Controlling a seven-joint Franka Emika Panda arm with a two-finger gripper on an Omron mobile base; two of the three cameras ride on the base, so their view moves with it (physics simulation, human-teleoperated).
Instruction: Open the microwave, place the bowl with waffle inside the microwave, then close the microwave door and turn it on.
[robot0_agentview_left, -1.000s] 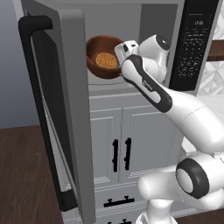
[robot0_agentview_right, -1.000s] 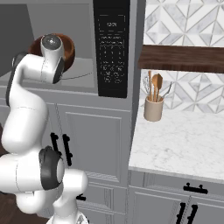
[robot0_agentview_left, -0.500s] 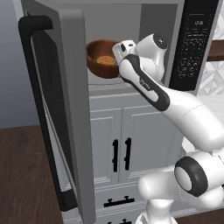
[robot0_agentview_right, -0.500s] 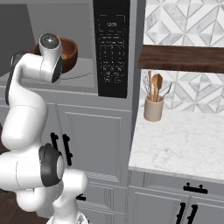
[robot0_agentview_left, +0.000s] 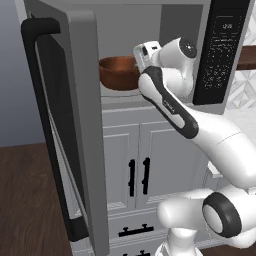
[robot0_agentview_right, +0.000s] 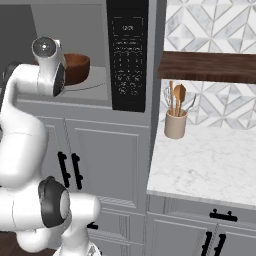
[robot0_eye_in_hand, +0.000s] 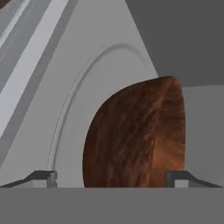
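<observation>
Bowl inside the cavity

Grey kitchen cabinetry (robot0_agentview_left: 150, 150) below; microwave (robot0_agentview_right: 127, 55) above, microwave door (robot0_agentview_left: 65, 130) swung wide. Resting inside the cavity on the turntable (robot0_eye_in_hand: 74, 131): bowl (robot0_agentview_left: 117, 72), between open gripper (robot0_eye_in_hand: 111, 177) fingers (robot0_eye_in_hand: 43, 177)

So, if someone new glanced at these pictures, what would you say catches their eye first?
Probably the reddish-brown bowl inside the microwave, on the round turntable, with the white arm reaching in and the gripper at the bowl's side. Next, the wide microwave door swung open at the left of the left base view, its black bar handle facing the camera. In the right base view, a utensil crock stands on the marble counter.
</observation>
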